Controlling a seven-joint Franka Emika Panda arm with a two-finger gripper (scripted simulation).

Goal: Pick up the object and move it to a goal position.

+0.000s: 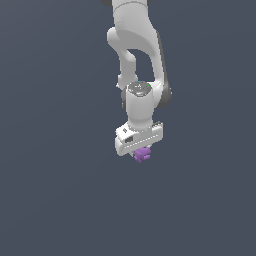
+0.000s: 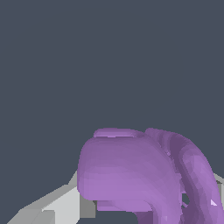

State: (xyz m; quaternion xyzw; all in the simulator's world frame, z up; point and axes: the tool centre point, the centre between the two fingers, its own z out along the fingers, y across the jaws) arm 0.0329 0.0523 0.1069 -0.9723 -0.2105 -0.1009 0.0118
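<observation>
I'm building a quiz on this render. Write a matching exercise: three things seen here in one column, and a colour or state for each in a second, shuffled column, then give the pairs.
Column 1
1. purple object
2. gripper
3. wrist joint cap

Column 2
A. grey disc on top of the white arm, in the exterior view
B. lumpy, with rounded prongs, filling much of the wrist view
C. white, pointing down, with the piece just under its body

Pairs: 1-B, 2-C, 3-A
</observation>
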